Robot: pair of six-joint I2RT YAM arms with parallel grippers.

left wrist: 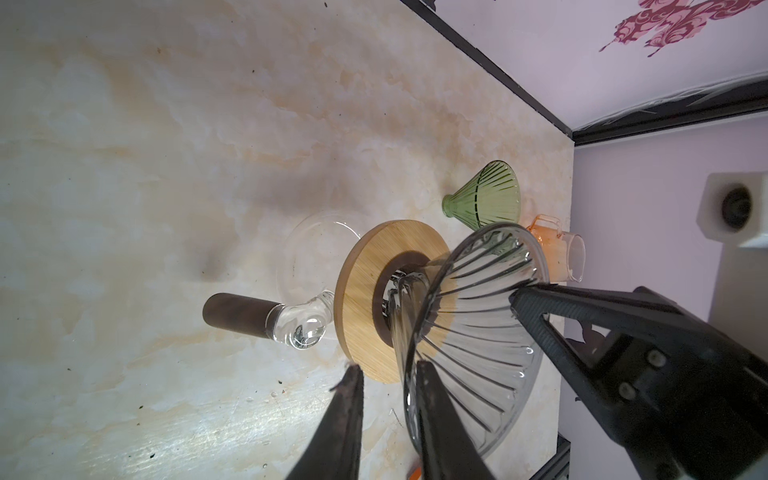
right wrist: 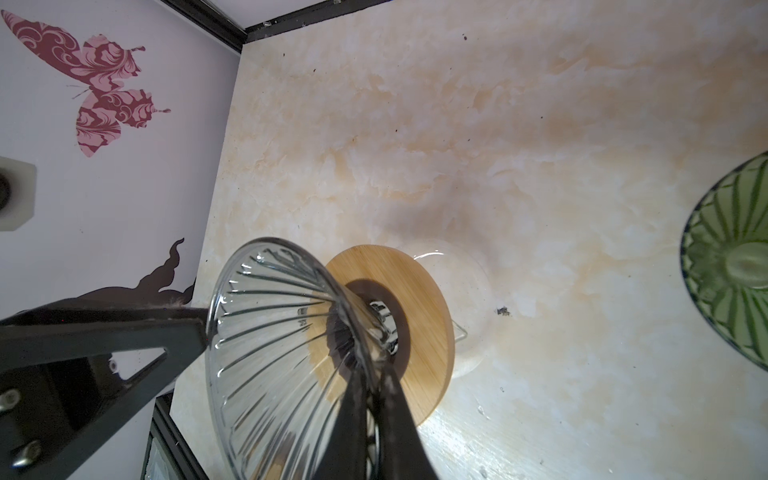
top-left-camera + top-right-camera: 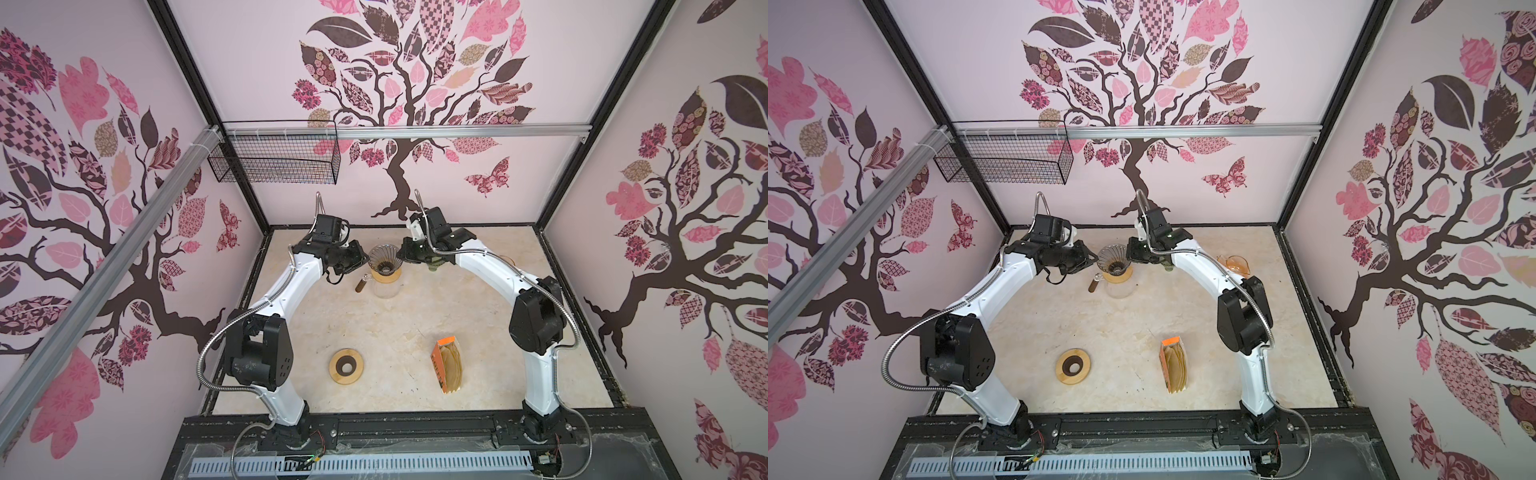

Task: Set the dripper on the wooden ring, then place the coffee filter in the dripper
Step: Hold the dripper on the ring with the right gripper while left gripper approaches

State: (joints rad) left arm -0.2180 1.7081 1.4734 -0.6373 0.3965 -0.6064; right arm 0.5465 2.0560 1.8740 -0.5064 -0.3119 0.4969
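Right gripper (image 2: pixel 370 382) pinches the dripper (image 2: pixel 270 324) by its rim. Left gripper (image 1: pixel 388 370) straddles the opposite rim, jaws apart (coffee filters (image 3: pixel 451 368) lie well away from both).

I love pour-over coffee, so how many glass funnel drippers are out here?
2. A clear dripper sits on the wooden ring atop the carafe; a green dripper stands on the table beside it. Others may be hidden.
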